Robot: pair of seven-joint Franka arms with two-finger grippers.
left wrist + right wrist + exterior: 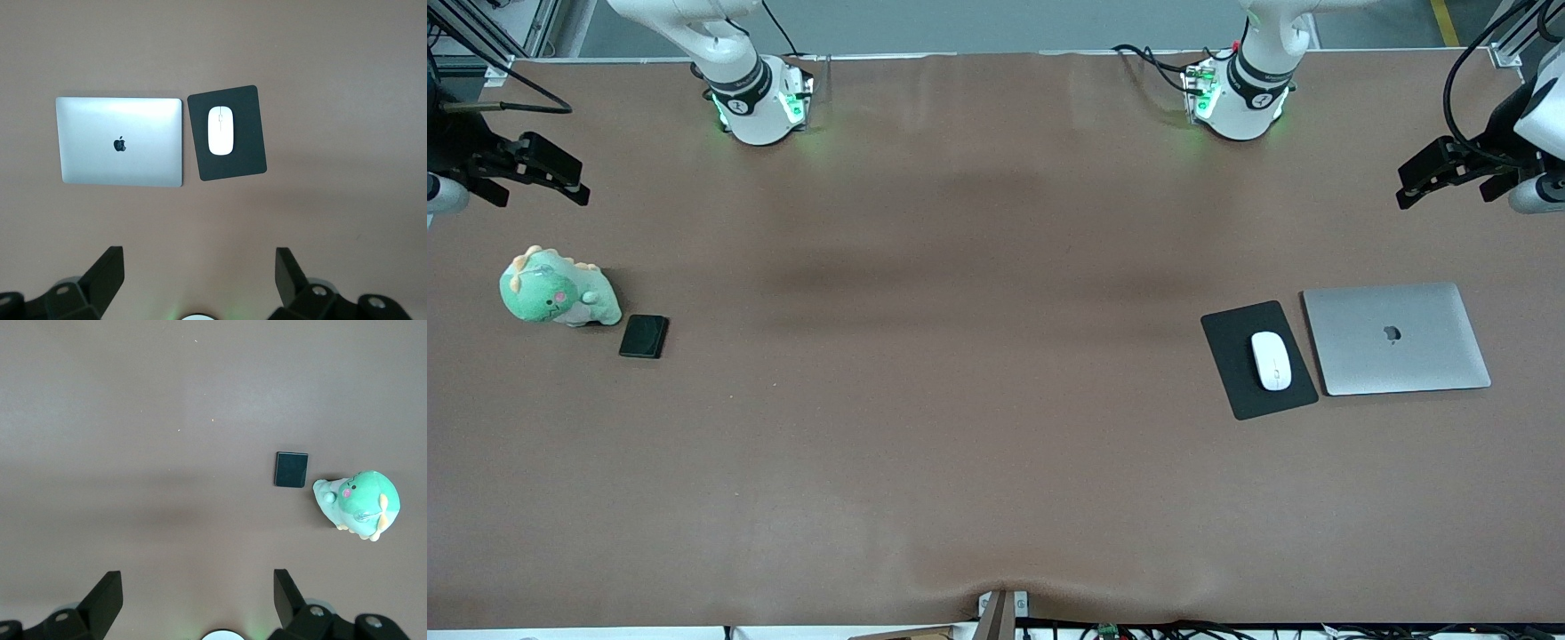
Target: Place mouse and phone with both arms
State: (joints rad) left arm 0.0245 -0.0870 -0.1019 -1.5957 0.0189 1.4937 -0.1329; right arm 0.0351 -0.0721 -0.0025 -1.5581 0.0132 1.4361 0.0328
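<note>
The white mouse [1271, 360] lies on a black mouse pad [1238, 369] toward the left arm's end of the table; it also shows in the left wrist view [221, 131]. The black phone [644, 336] lies flat beside a green plush dinosaur toward the right arm's end; it also shows in the right wrist view [291, 469]. My left gripper [1432, 176] is open and empty, held high over the table's end, apart from the mouse. My right gripper [547, 173] is open and empty, high over the other end, apart from the phone.
A closed silver laptop [1396, 338] lies beside the mouse pad, toward the left arm's end. A green plush dinosaur [556, 291] sits next to the phone. The brown table cover [978, 400] spans the wide middle between the two groups.
</note>
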